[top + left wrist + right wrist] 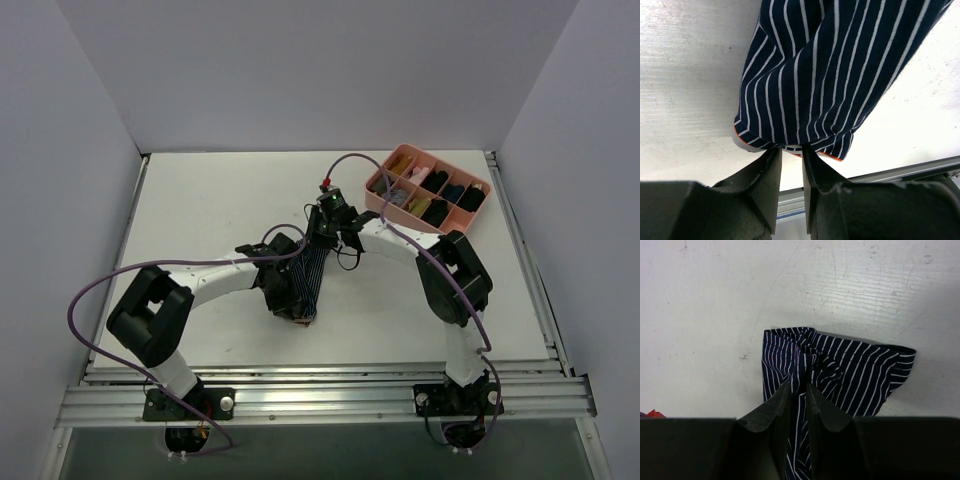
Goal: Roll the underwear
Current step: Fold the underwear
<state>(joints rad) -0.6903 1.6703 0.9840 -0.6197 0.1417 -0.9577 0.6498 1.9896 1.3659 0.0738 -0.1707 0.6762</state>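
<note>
L pinching underwear (308,278), R open at opp. end, L end effector (792,149) & R end effector (799,386) both narrow

Both arms angled inward, wrists close, left gripper (792,149) pinched narrow on the underwear (855,374), right gripper narrow but not yet closed on it

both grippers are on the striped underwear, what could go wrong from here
1. The left gripper pinches only the very hem of the underwear, at its red edge; a pull could slip it free.
2. The right gripper is at a bunched fold, so the roll may come out creased or lopsided.
</note>
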